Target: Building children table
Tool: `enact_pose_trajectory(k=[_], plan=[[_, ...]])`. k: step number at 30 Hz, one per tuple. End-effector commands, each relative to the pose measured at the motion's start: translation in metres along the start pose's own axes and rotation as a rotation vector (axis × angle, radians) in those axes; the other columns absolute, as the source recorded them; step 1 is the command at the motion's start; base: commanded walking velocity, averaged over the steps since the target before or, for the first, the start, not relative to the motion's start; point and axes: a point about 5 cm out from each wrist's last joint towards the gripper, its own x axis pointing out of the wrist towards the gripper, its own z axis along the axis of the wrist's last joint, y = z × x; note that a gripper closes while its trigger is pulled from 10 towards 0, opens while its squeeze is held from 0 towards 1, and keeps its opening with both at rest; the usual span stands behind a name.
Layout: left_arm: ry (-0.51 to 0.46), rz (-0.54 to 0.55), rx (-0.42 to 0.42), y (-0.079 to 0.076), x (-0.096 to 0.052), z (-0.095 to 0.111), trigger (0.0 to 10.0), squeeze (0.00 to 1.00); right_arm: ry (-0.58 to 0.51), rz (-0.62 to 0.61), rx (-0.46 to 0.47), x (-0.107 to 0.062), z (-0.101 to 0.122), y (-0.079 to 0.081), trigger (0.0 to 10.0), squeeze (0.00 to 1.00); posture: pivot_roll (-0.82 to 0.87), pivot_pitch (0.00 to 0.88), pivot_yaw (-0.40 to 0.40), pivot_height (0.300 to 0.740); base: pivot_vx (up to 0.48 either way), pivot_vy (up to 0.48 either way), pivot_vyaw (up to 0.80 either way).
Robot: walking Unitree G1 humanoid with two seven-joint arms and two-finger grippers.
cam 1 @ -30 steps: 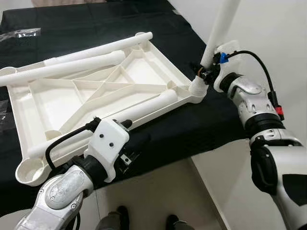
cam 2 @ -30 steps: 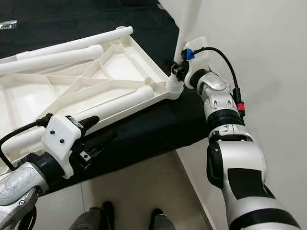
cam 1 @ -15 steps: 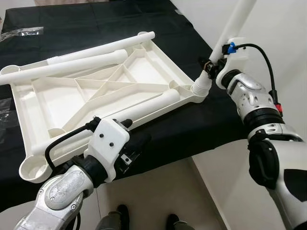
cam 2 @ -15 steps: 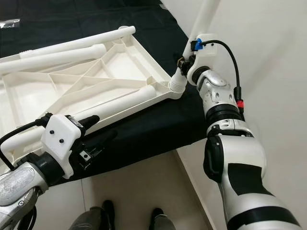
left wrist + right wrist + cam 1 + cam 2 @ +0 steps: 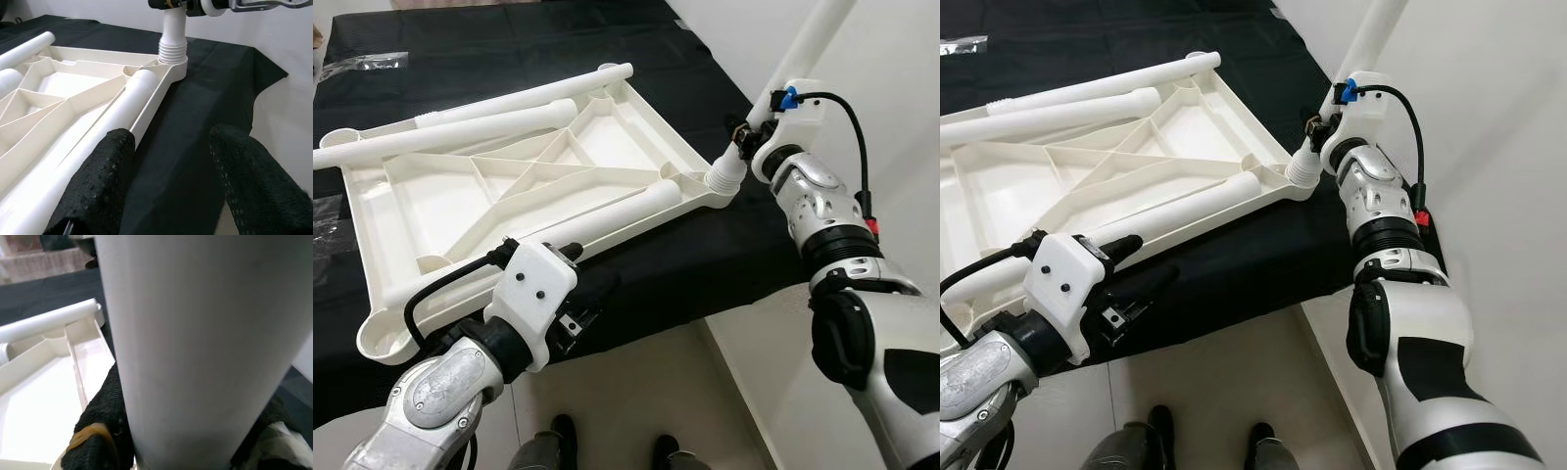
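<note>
Tabletop (image 5: 499, 186): white, ribbed underside up, centre-left of frame on black-covered worktop (image 5: 724, 245); right hand (image 5: 741, 134): upper right, fingers clamped on white leg (image 5: 803, 54), which tilts up to the top edge, its ribbed end in the tabletop's corner socket (image 5: 720, 186); left hand (image 5: 171, 181): lower left, fingers parted, holding nothing, just beside the tabletop's near edge; three further legs (image 5: 489, 119) lie across the tabletop; shoes (image 5: 563, 431) on floor, bottom centre

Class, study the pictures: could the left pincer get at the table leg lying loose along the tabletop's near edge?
Probably yes. The left pincer is open beside that leg, nothing lying between, one finger already above it.
</note>
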Motion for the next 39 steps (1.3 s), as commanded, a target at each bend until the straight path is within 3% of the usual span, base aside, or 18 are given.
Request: enact_pose_trajectory(k=[1, 8, 10, 16, 20, 21, 22, 23, 30, 34, 37, 39], plan=[[0.001, -0.008, 0.003, -0.001, -0.001, 0.001, 10.0, 0.0, 0.207, -0.025, 0.073, -0.009, -0.055, 0.0, 0.0, 0.0, 0.13, 0.34, -0.082, 0.74, 0.0, 0.0, 0.0], [-0.001, -0.003, 0.006, 0.0, -0.001, 0.001, 10.0, 0.0, 0.196, -0.019, -0.091, -0.006, -0.056, 0.01, 0.0, 0.0, 0.13, 0.342, -0.084, 0.74, 0.0, 0.0, 0.0], [-0.003, -0.002, 0.008, 0.0, -0.001, 0.002, 10.0, 0.0, 0.205, 0.005, -0.191, -0.006, -0.061, 0.02, 0.0, 0.0, 0.12, 0.343, -0.085, 0.74, 0.0, 0.0, 0.0], [-0.009, 0.005, 0.005, 0.0, 0.001, 0.002, 10.0, 0.0, 0.193, -0.049, -0.225, -0.005, -0.063, 0.028, 0.0, 0.0, 0.12, 0.344, -0.094, 0.74, 0.0, 0.0, 0.0], [-0.011, 0.008, 0.006, 0.001, 0.001, 0.003, 10.0, 0.0, 0.197, -0.11, -0.196, -0.006, -0.066, 0.027, 0.0, 0.0, 0.12, 0.344, -0.094, 0.74, 0.0, 0.0, 0.0], [-0.013, 0.01, 0.006, 0.001, 0.001, 0.003, 10.0, 0.0, 0.203, -0.191, -0.193, -0.008, -0.069, 0.02, 0.0, 0.0, 0.12, 0.343, -0.096, 0.74, 0.0, 0.0, 0.0], [-0.013, 0.01, 0.006, 0.001, 0.001, 0.003, 10.0, 0.0, 0.203, -0.191, -0.193, -0.008, -0.069, 0.02, 0.0, 0.0, 0.12, 0.343, -0.096, 0.74, 0.0, 0.0, 0.0], [-0.015, 0.013, 0.005, 0.001, 0.002, 0.003, 10.0, 0.0, 0.215, -0.299, -0.176, -0.012, -0.074, 0.011, 0.0, 0.0, 0.12, 0.343, -0.099, 0.74, 0.0, 0.0, 0.0], [-0.02, 0.017, 0.005, 0.001, 0.002, 0.003, 10.0, 0.0, 0.236, -0.426, -0.153, -0.018, -0.084, 0.004, 0.0, 0.0, 0.12, 0.341, -0.101, 0.74, 0.0, 0.0, 0.0], [-0.019, 0.017, 0.006, 0.001, 0.003, 0.003, 10.0, 0.0, 0.25, -0.42, -0.144, -0.018, -0.088, 0.009, 0.0, 0.0, 0.12, 0.341, -0.102, 0.74, 0.0, 0.0, 0.0], [-0.019, 0.017, 0.008, 0.001, 0.002, 0.003, 10.0, 0.0, 0.282, -0.345, -0.098, -0.017, -0.094, 0.02, 0.0, 0.0, 0.11, 0.341, -0.104, 0.74, 0.0, 0.0, 0.0], [-0.018, 0.019, 0.009, 0.001, 0.002, 0.003, 10.0, 0.0, 0.287, -0.088, 0.015, -0.012, -0.096, 0.049, 0.0, 0.0, 0.12, 0.341, -0.107, 0.74, 0.0, 0.0, 0.0]])
